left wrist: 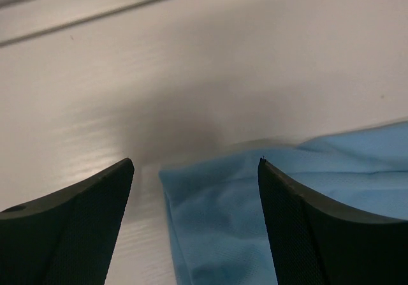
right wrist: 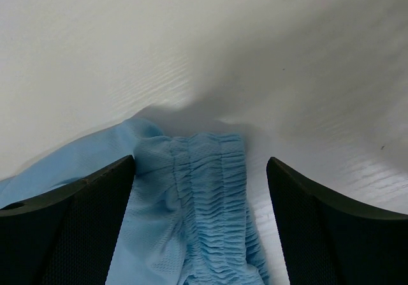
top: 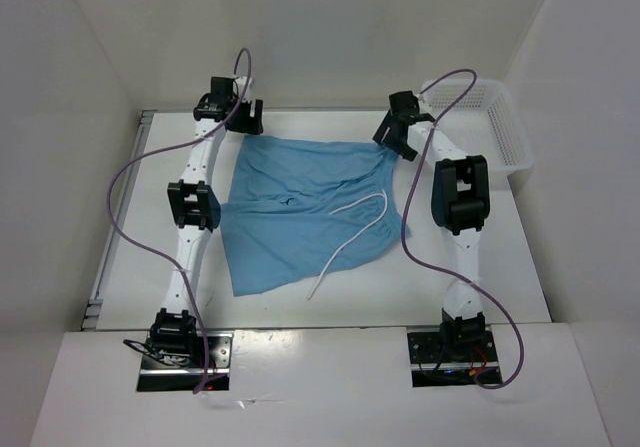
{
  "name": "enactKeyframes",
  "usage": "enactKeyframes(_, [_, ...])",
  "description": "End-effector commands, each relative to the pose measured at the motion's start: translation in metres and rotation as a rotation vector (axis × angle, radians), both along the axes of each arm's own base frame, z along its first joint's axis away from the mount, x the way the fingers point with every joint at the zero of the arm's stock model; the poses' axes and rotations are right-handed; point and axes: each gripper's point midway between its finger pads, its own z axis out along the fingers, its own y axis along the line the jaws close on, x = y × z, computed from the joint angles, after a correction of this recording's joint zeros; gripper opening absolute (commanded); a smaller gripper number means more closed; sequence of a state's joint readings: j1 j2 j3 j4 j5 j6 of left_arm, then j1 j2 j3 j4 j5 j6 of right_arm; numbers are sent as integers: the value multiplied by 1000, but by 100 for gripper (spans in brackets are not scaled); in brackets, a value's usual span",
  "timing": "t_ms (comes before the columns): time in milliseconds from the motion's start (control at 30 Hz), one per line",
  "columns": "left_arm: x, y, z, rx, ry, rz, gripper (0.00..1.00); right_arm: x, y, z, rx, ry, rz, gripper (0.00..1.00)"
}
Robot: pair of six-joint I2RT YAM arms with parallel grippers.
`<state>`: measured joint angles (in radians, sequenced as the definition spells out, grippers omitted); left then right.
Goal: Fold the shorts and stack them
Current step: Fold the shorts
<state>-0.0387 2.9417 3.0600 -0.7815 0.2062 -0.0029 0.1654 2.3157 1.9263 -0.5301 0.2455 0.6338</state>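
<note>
The shorts point(top: 300, 217) are lying spread flat in the middle of the surface point(top: 490, 277), between the two arms. The waistband point(right wrist: 204, 196) is facing right and the leg ends are facing left. The cloth is lying mostly smooth with a few soft creases, and its near left corner is reaching toward the near edge. The drawstring point(top: 352, 227) is trailing loose over the cloth. It is looping near the waistband and running past the near hem onto the bare surface.

The left pincer point(left wrist: 196, 162) is poised at the far left corner of the shorts. Its fingers point(left wrist: 70, 227) are standing wide apart, and the blue corner is lying between them, nearer the left finger. In the wrist view the right finger is overlapping the cloth. Nothing is being gripped there, and I cannot tell whether the finger is touching the cloth.

The right pincer point(right wrist: 201, 160) is sitting at the far right corner, over the end of the waistband. It too is gaping wide, with the ruched elastic band lying in the gap and not being clamped. The band's end is pointing away from the wrist camera and bunching a little against the surface.

The basket point(top: 485, 117) is standing at the far right corner of the surface, just beyond the right arm and apart from the shorts.
</note>
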Motion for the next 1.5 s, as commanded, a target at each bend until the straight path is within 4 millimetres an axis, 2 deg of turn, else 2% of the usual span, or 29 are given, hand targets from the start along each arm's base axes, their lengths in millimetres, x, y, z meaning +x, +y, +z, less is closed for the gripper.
enactKeyframes(0, [-20, 3, -10, 35, 89, 21, 85, 14, -8, 21, 28, -53, -18, 88])
enactKeyframes(100, [-31, 16, -11, 86, 135, 67, 85, 14, -5, 26, 40, -60, -9, 88])
enactKeyframes(233, [-26, 11, -11, 67, 116, 51, 83, 14, -5, 24, 40, -62, -9, 88])
enactKeyframes(267, [-22, 9, -8, 56, 92, 42, 76, 13, -3, 16, 51, -48, -10, 88])
enactKeyframes(400, [-20, -1, -28, 17, 104, 1, 60, 20, 0, 17, 61, -48, -3, 88])
enactKeyframes(433, [-21, -1, -37, 17, 118, 1, 56, 17, -1, 7, 57, -22, -3, 88])
enactKeyframes(467, [-21, -4, -44, 7, 123, -10, 50, 23, 2, 16, 68, -45, 3, 86])
enactKeyframes(500, [-21, -6, -44, -2, 123, -18, 43, 20, 2, 6, 64, -21, 2, 84])
enactKeyframes(567, [-21, -10, -47, -19, 122, -35, 18, 19, 5, 0, 77, -8, 13, 78])
enactKeyframes(600, [-21, -16, -47, -18, 122, -44, 3, 19, 5, 0, 77, -8, 13, 69])
enactKeyframes(700, [-18, -25, -44, -32, 100, -68, 0, 12, 8, -8, 92, 12, 25, 64])
enactKeyframes(733, [-15, -27, -32, -39, 76, -75, 0, 10, 10, -5, 103, 7, 34, 63])
enactKeyframes(767, [-14, -27, -18, -40, 53, -75, 0, 1, 11, -14, 110, 33, 40, 60])
enactKeyframes(800, [-17, -27, -11, -40, 59, -75, 0, -1, 10, -11, 111, 23, 41, 48])
enactKeyframes(833, [-18, -31, 14, -33, 32, -77, 0, -3, 12, -10, 121, 23, 48, 43])
enactKeyframes(867, [-19, -23, 26, 0, 23, -40, 0, -4, 12, -13, 121, 24, 48, 36])
enactKeyframes(900, [-24, -18, 38, 18, 28, -21, 0, -5, 12, -1, 123, 6, 49, 29])
enactKeyframes(933, [-26, -14, 71, 31, -16, -3, 0, -2, 10, 7, 117, -24, 44, 11])
enactKeyframes(967, [-28, -7, 88, 56, -33, 27, 0, 1, 10, 21, 111, -56, 57, 3])
enactKeyframes(1000, [-35, -8, 99, 69, -31, 33, 0, 2, 10, 30, 114, -79, 58, 0])
enactKeyframes(1033, [-41, -4, 129, 80, -67, 52, 0, 5, 10, 54, 115, -138, 68, 0])
enactKeyframes(1100, [-53, 2, 145, 99, -61, 73, 0, 6, 12, 77, 114, -195, 94, 0])
enactKeyframes(1133, [-59, 2, 163, 96, -80, 74, 0, 2, 11, 92, 106, -223, 106, 0])
enactKeyframes(1200, [-70, 2, 175, 91, -75, 67, 0, -3, 11, 105, 107, -241, 119, 0])
enactKeyframes(1267, [-81, 5, 172, 105, -29, 74, 0, -13, 12, 117, 119, -260, 130, 0])
enactKeyframes(1300, [-86, 7, 168, 114, -4, 79, 0, -20, 13, 112, 124, -247, 136, 0])
enactKeyframes(1367, [-105, 14, 161, 145, 69, 98, 0, -27, 13, 122, 125, -264, 150, 0])
enactKeyframes(1400, [-110, 24, 170, 182, 65, 137, 0, -34, 14, 114, 131, -243, 157, 0])
enactKeyframes(1467, [-121, 23, 173, 179, 100, 125, 0, -39, 13, 117, 131, -246, 157, 0])
